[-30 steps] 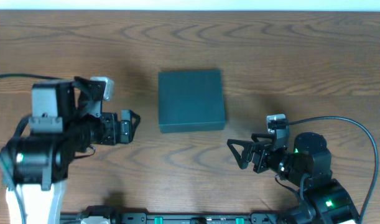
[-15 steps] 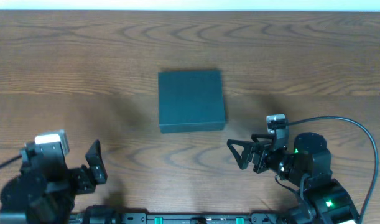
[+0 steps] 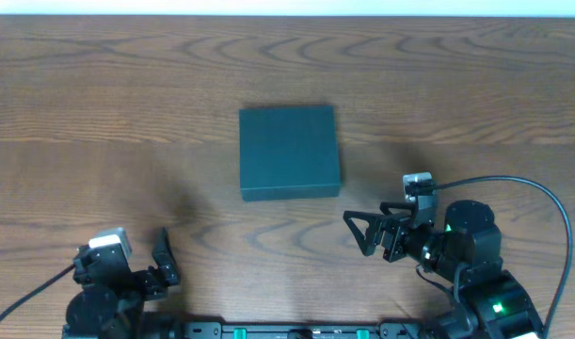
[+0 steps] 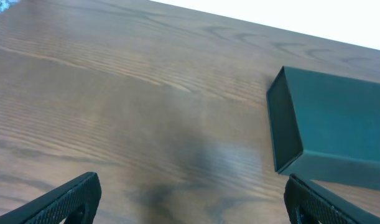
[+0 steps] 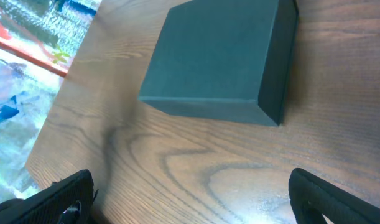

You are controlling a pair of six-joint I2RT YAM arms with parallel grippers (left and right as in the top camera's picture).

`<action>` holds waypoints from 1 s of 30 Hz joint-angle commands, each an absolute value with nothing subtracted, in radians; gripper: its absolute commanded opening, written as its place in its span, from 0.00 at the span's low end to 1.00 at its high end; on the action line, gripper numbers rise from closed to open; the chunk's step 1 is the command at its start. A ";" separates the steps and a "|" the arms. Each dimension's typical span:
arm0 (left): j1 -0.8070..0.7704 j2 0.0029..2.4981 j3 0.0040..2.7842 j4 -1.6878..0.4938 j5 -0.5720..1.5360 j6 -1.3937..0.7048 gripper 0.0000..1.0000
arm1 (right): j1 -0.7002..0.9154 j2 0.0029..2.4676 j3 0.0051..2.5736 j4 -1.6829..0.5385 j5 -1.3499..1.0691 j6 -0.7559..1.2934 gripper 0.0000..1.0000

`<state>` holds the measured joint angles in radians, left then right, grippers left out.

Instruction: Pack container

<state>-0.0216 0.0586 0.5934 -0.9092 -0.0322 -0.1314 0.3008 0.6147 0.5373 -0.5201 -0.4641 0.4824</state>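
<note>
Since a second ago the left arm has been drawn back from the left middle of the table (image 3: 99,113) to its near left corner. The box (image 3: 289,151) and the right arm have not been shifted.

From overhead, the dark green box is seen lying flat and shut at the middle of the wooden table, apart from both arms. The left gripper (image 3: 155,264) is found low at the near edge, its jaws spread and empty. The right gripper (image 3: 356,234) is placed near the box's near right corner, pointed left, with its jaws also spread and nothing between them.

In the left wrist view, the left gripper (image 4: 190,199) is shown with its fingers wide apart over bare wood, and the box (image 4: 339,118) is seen ahead to the right, untouched.

In the right wrist view, the right gripper (image 5: 193,193) is held wide over the table, and the closed box (image 5: 221,56) lies ahead, not touched.
</note>
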 commanded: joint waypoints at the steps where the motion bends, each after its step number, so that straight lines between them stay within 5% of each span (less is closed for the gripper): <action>1: -0.022 0.002 0.541 -0.900 -0.026 -0.140 0.95 | 0.289 0.614 0.542 -0.521 -0.472 0.485 0.99; 30: -0.027 0.004 0.178 -0.569 -0.065 -0.138 0.95 | 0.289 0.614 0.542 -0.521 -0.472 0.485 0.99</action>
